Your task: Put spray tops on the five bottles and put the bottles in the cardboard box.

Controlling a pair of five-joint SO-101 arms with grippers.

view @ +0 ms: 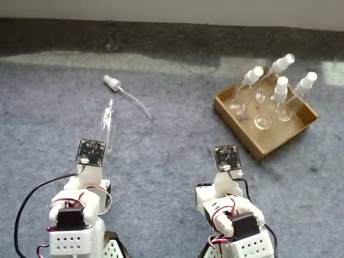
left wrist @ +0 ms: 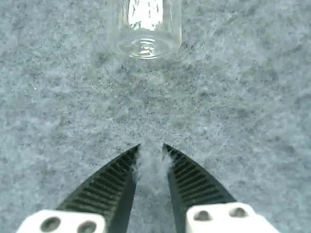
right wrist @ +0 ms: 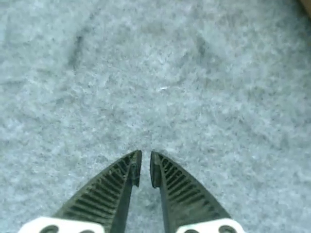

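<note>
Left claw [left wrist: 151, 148]: ribbed fingers set slightly apart, nothing gripped, aimed at the base of the loose bottle [left wrist: 146, 24] just ahead.
Right claw [right wrist: 145, 155]: fingers drawn almost together, nothing gripped, held over bare counter [view: 172, 161] by the near edge.
Loose bottle: clear, slender, uncapped. It is laid on its side left of the counter's middle, with its base toward the near edge.
Spray top [view: 112, 81]: white, fitted with a long curved dip tube [view: 135, 103]. It is laid apart from the loose bottle, nearer the far edge.
Cardboard box [view: 279, 144]: shallow, brown, set toward the far right corner. Four capped bottles [view: 280, 91] are stowed in it.
Step in hand, as judged: the loose bottle is to be gripped. The left claw should be widened first and the body taken near its middle. Pressure is best kept light, since a smooth round wall is likely to roll or slip. The neck should be left free for the dip tube.
</note>
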